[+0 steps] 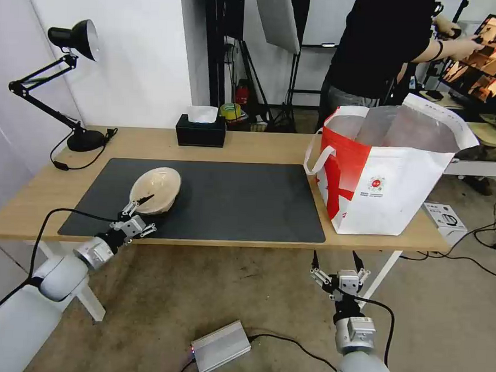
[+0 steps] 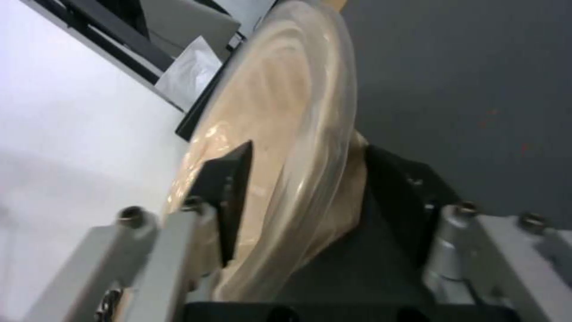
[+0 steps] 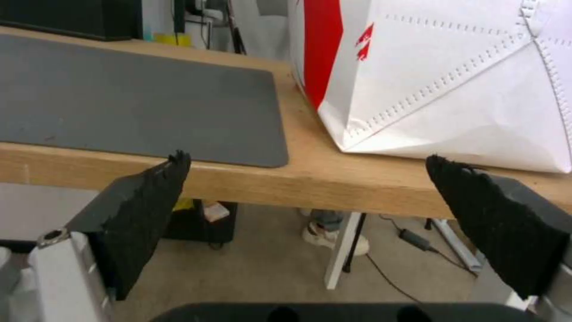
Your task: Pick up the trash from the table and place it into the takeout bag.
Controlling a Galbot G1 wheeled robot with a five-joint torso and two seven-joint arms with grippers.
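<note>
Beige shallow bowl (image 1: 155, 189) tilted on edge | left gripper (image 1: 139, 202) closing on rim

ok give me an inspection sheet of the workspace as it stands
surface: light-wood table with dark grey mat.
job's things: beige bowl tilted on the mat's left part; takeout bag upright and open at the table's right end.
clutter: black tissue box and desk lamp along the far edge.
grippers: left end effector closing on the bowl's rim; right end effector open, below the table's near edge.
cables: lamp cord on the table; cables on the floor.
surroundings: silver box on the floor.
</note>
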